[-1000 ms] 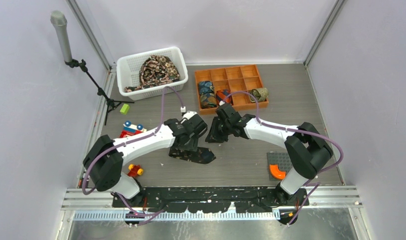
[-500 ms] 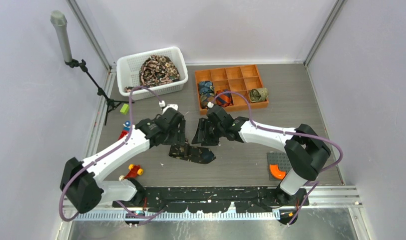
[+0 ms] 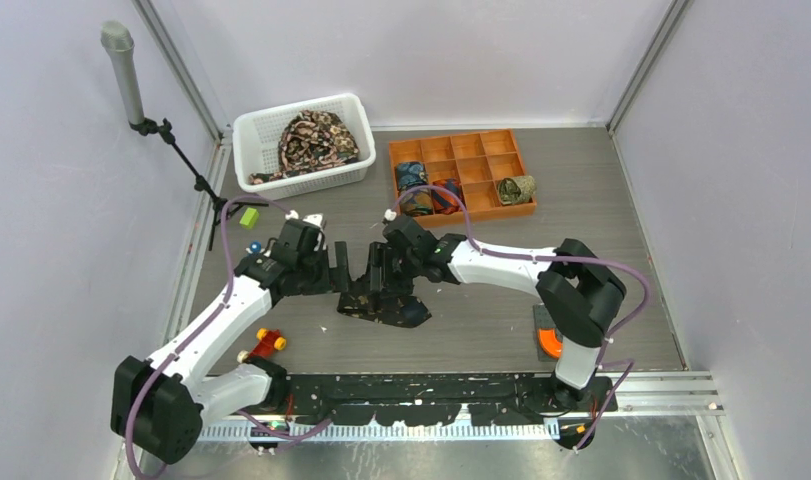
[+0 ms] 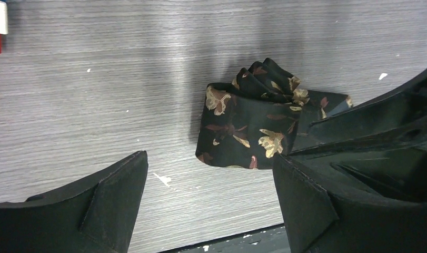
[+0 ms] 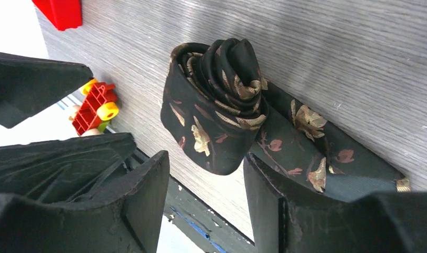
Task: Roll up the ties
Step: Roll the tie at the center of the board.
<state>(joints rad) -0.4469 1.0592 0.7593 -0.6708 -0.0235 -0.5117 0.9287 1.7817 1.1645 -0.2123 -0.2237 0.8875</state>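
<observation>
Our left gripper (image 4: 210,174) stands wide open, holding nothing, low over the grey table (image 4: 95,79). Just to its right we see the tie (image 4: 242,126). It is black with tan and pink flowers, one end wound into a loose roll, the rest lying flat on the table. Our right gripper (image 5: 206,163) gapes empty too, the roll just beyond its fingers.

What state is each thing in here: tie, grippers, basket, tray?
Tie: partly rolled, tail flat on the table.
Left gripper: open, beside the rolled end.
Right gripper: open, rolled end at its fingertips.
Basket: holds a heap of unrolled ties.
Tray: some compartments hold rolls, others empty.
</observation>
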